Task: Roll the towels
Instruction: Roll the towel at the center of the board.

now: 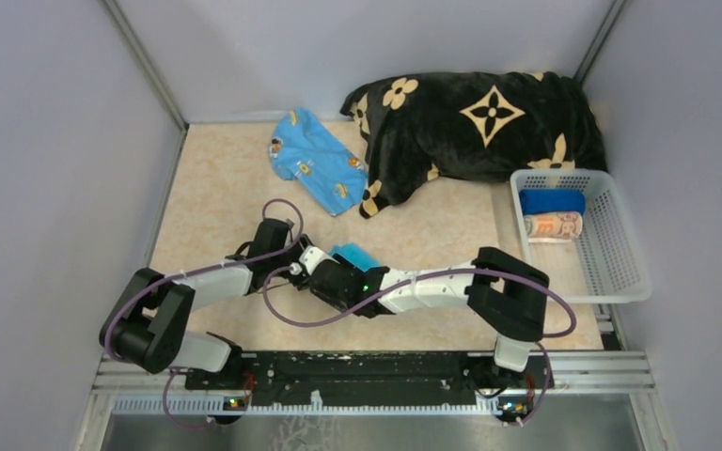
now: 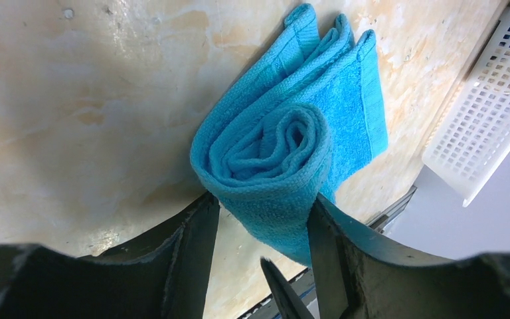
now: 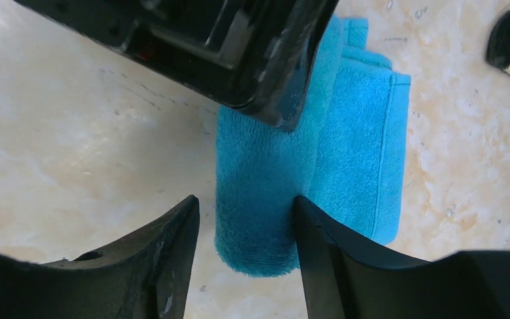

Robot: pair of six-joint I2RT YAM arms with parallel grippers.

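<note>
The left gripper is clamping one end of the half-rolled turquoise towel, near-centre on the table. The right gripper is straddling the other end, jaws apart. Rolling is running midway; next, probably, the roll needs turning over its flat flap.

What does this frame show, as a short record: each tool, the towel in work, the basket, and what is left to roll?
left tool: closed on one end of the turquoise towel
right tool: open, straddling the roll's other end
turquoise towel: partly rolled, flat tail on the table
basket: striped towel rolled, dark blue towel beside it
left to roll: light blue printed towel, loose beside the black blanket
</note>
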